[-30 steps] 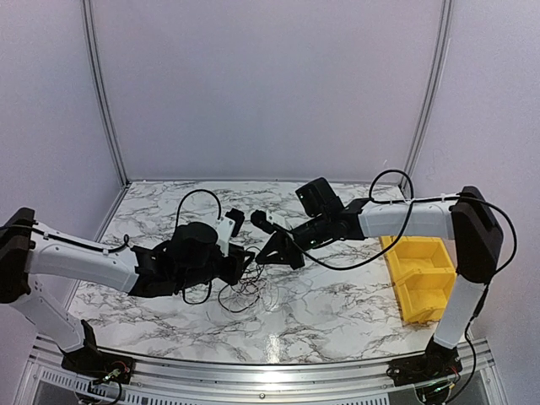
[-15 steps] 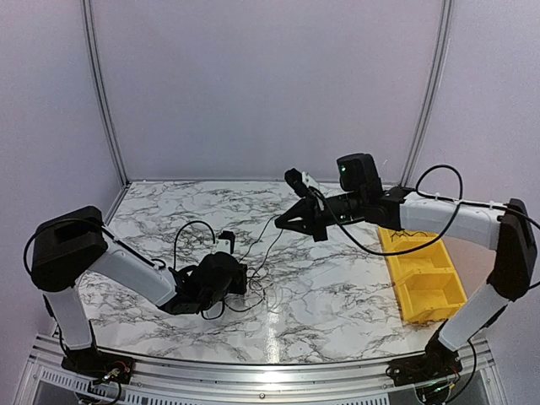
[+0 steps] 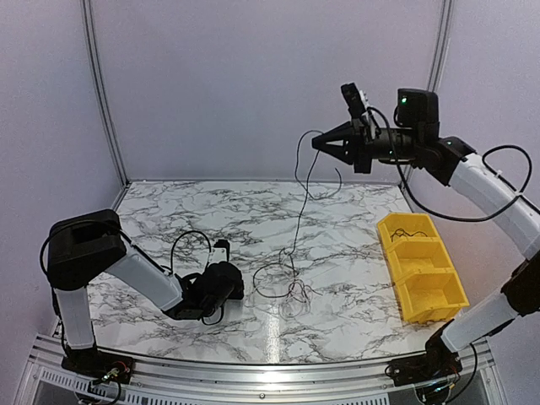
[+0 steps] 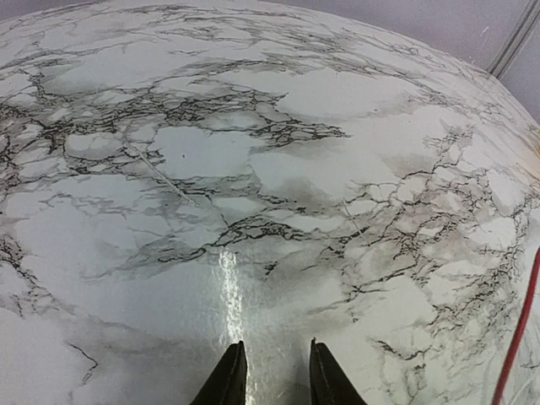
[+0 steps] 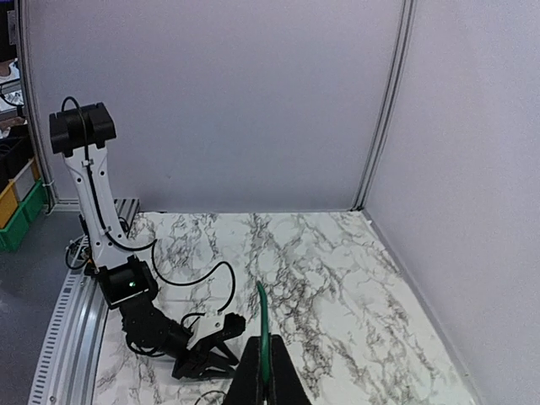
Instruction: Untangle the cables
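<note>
The cables (image 3: 287, 285) lie as a small tangle of thin loops on the marble table (image 3: 354, 253), near its middle front. My right gripper (image 3: 321, 143) is raised high above the table's back. It is shut on a thin cable (image 3: 297, 215) that hangs down into the tangle. In the right wrist view the gripper (image 5: 264, 353) pinches this cable (image 5: 261, 312), which looks green there. My left gripper (image 3: 238, 288) rests low on the table just left of the tangle. In the left wrist view it (image 4: 275, 371) is open and empty. A red wire (image 4: 516, 337) shows at the right edge.
A yellow bin (image 3: 422, 268) with three compartments stands at the table's right edge. Grey walls close the back and sides. The left arm's thick black cable (image 3: 190, 240) loops above its wrist.
My right gripper has risen up and to the right, drawing one cable out of the tangle. My left arm has folded low and drawn back slightly left of the tangle.
</note>
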Motion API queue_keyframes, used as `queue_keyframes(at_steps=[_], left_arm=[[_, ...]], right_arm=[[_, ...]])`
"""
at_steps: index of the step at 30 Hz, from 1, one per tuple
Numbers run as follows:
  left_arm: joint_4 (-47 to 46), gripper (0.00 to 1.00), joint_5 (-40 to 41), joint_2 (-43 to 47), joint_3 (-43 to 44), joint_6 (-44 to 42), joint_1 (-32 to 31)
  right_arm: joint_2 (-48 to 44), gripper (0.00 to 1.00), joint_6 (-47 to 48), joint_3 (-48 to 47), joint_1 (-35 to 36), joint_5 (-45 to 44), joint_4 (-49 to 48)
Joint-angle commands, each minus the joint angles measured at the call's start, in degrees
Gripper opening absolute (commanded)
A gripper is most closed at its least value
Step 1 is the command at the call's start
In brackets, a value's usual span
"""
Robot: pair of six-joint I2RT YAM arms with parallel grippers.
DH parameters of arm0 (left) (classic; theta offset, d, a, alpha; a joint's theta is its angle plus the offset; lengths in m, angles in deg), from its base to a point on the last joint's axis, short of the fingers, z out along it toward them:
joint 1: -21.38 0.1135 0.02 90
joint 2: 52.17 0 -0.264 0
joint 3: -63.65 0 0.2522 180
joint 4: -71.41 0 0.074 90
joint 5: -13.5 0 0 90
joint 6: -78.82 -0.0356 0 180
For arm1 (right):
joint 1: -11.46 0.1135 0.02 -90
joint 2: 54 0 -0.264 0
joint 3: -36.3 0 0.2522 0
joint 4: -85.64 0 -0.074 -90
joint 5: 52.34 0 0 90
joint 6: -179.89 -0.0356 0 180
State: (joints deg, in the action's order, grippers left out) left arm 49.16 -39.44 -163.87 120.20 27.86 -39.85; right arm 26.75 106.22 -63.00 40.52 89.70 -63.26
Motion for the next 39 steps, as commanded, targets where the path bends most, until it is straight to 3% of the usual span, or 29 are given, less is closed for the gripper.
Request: queue_keyframes(at_steps=[1,8,11,14,18,23,30,34,39], left_arm=[[-0.03,0.27,1.74,0.29,-1.52,0.30,-0.03],[-0.16,0.30,4.43,8.96,-5.61,-4.61,-0.24],[-4.76,0.31,-2.34,17.31,-9.03,-13.68,-0.91],[-8.07,0.42,-5.84,24.46,-9.90,-23.56,-4.76],[-8.58,0.55,-9.68,26.09,-5.72,-32.78,-8.09],[-10.75,0.59,-16.08,18.41,4.68,-37.48,-8.47],[-15.51,0.59,-16.53,3.15,21.05,-41.38,-8.04],[-16.20,0.54,-17.25,-4.53,29.12,-39.50,-6.44],[-21.51,0.40,-20.95,-12.19,33.86,-34.96,-3.60]], right_arm=[[-1.55,0.00,1.06,-9.79,-1.46,0.38,8.22],[0.42,0.00,-2.43,-16.54,-1.58,-2.11,7.97],[0.90,0.00,-5.43,-14.84,-1.55,-2.42,5.22],[1.05,0.00,-6.93,-11.91,-1.11,-3.53,2.33],[1.58,0.00,-5.26,-10.48,0.03,-6.51,3.23],[1.45,0.00,-4.07,-10.07,1.09,-7.68,4.10],[1.10,0.00,-3.84,-9.43,3.10,-8.35,4.48],[1.24,0.00,-3.92,-8.93,3.69,-8.22,4.54],[1.04,0.00,-4.31,-9.91,3.70,-7.27,4.93]])
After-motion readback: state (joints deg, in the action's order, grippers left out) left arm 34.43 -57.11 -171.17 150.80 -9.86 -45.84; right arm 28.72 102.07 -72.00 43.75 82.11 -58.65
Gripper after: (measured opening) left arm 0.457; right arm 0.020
